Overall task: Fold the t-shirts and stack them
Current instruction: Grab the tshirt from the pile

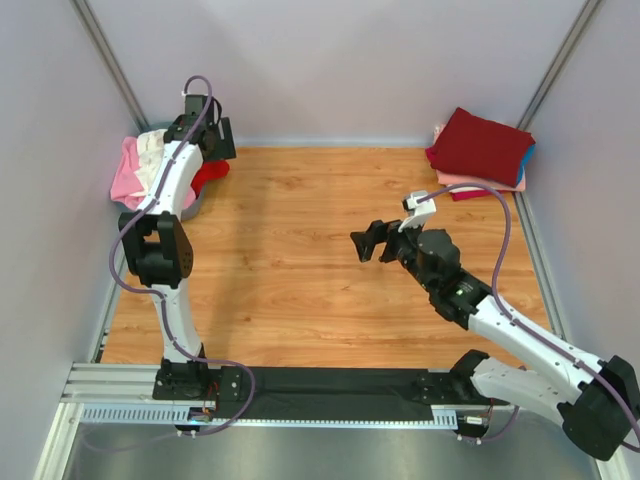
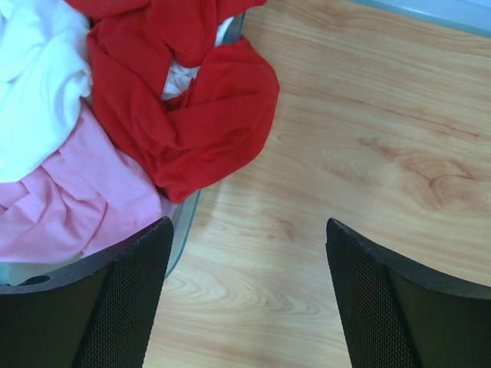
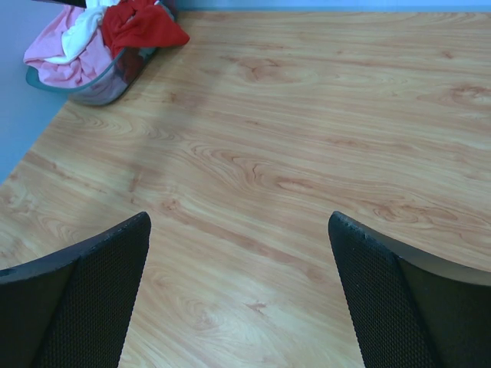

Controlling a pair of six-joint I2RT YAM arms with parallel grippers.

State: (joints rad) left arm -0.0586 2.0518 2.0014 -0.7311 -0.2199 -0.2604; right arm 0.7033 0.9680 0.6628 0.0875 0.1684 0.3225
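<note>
From above, the left jaws hang at the far-left corner over a tub (image 1: 203, 203) heaped with loose shirts. The right jaws hover above the middle of the tabletop (image 1: 300, 260). A folded stack (image 1: 482, 150), dark red on top, sits in the far-right corner, beyond and to the right of the right jaws and near both walls. Bare wood lies between the arms.

At the left wrist, the left jaws stand wide apart, holding nothing. A bright red shirt (image 2: 192, 115) spills over the tub's rim just ahead of the left-hand jaw. A white shirt (image 2: 38, 77) and a pink shirt (image 2: 69, 199) lie further left. Ahead and to the right is open wood.

At the right wrist, the right jaws are spread wide and empty. The tub sits far ahead and to the left, at the tabletop's edge.
</note>
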